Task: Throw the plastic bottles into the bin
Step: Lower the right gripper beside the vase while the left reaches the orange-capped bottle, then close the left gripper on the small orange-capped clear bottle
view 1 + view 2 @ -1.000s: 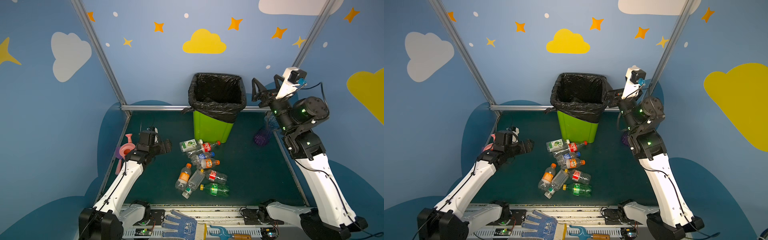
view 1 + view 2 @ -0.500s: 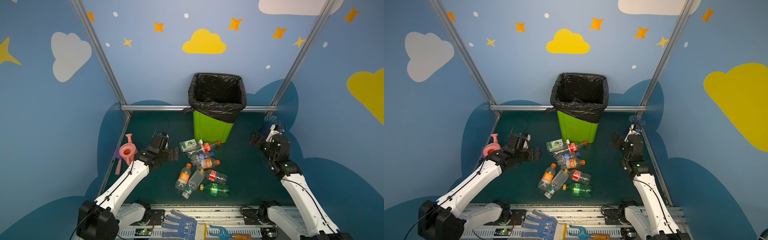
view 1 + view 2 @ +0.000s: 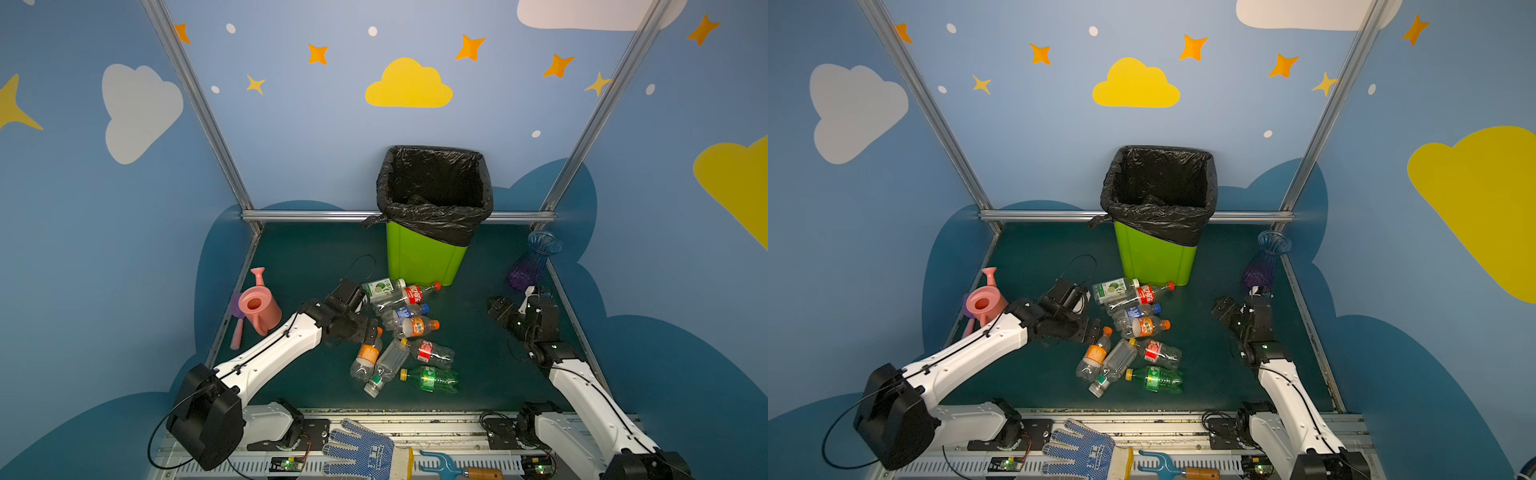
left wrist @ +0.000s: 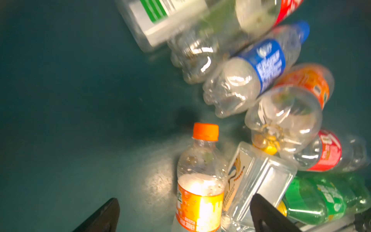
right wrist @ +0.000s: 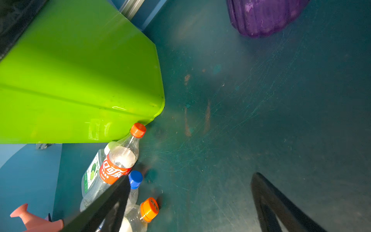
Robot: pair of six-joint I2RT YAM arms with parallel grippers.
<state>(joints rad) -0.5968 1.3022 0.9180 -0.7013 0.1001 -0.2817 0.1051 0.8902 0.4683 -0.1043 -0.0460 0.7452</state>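
Several plastic bottles [image 3: 405, 328] [image 3: 1133, 328] lie in a heap on the green floor, in front of the lime-green bin [image 3: 422, 259] [image 3: 1154, 262] with its black bag. My left gripper [image 3: 365, 332] [image 3: 1094, 330] hangs open over the heap's left edge. In the left wrist view its jaws [image 4: 184, 202] straddle an orange-label bottle [image 4: 200, 180] and part of a clear square bottle [image 4: 259, 176], without touching them. My right gripper [image 3: 498, 307] [image 3: 1223, 309] [image 5: 191, 178] is open and empty, low over bare floor to the right of the heap.
A pink watering can [image 3: 259, 305] stands by the left rail and a blue-purple vase [image 3: 534, 262] [image 5: 261, 18] in the back right corner. A blue dotted glove [image 3: 361, 453] and a small garden fork [image 3: 449, 467] lie on the front frame.
My right arm has dropped from high beside the bin's rim to low over the floor. My left arm has swung right from near the watering can to the heap. Both grippers stayed open.
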